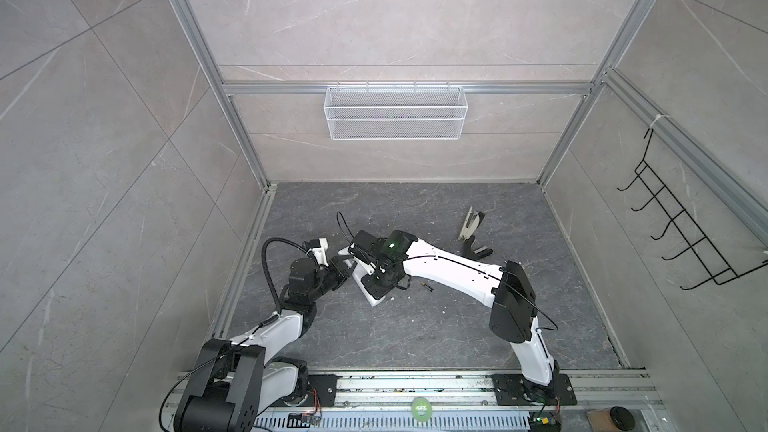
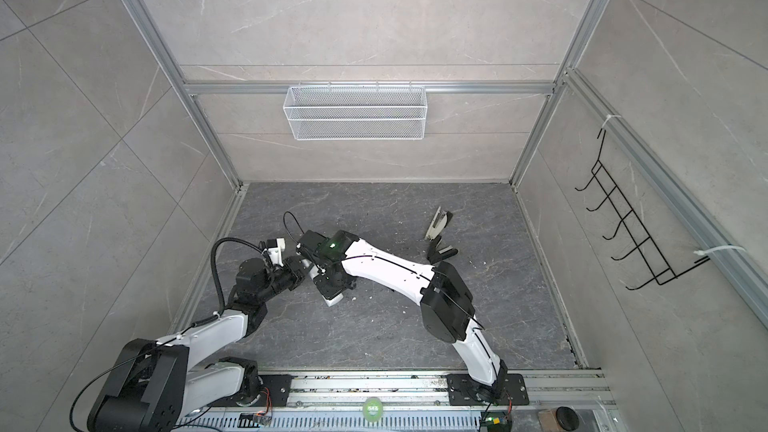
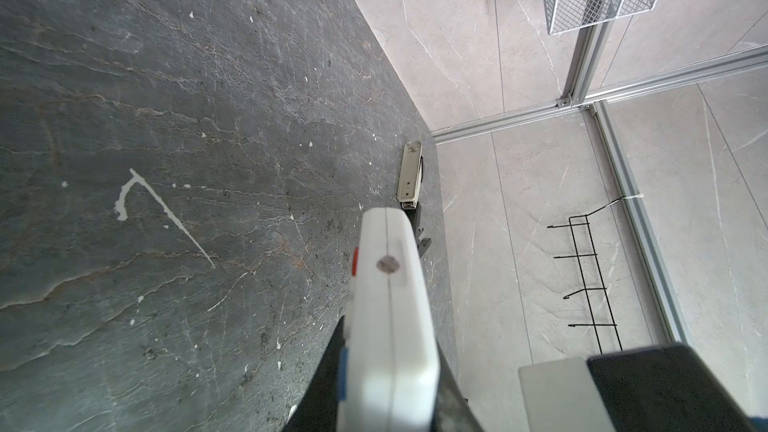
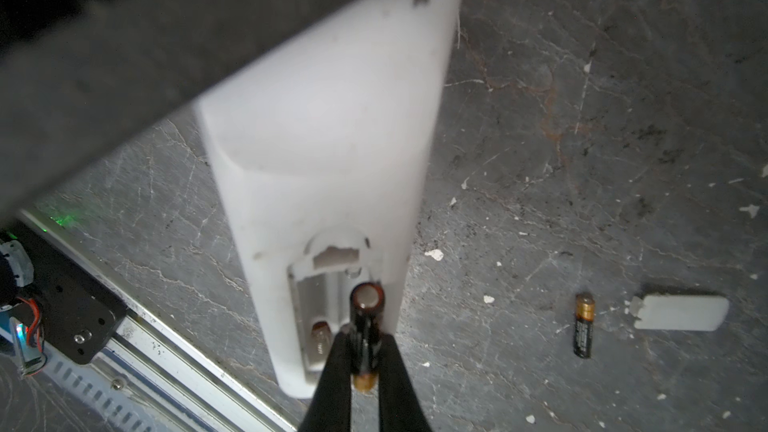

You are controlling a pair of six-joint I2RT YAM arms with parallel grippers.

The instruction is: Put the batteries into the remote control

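In the right wrist view the white remote control lies back up, its battery compartment uncovered and a spring showing in one bay. My right gripper is shut on a dark battery with a brass end, held tilted over the other bay. A second battery lies on the floor, also seen in a top view. My left gripper is shut on the remote control at one end. In both top views the grippers meet over the remote control.
The white battery cover lies beside the loose battery. A grey-and-black stapler lies open at the back right. A white wire basket hangs on the back wall, a black hook rack on the right wall. White specks dot the dark floor.
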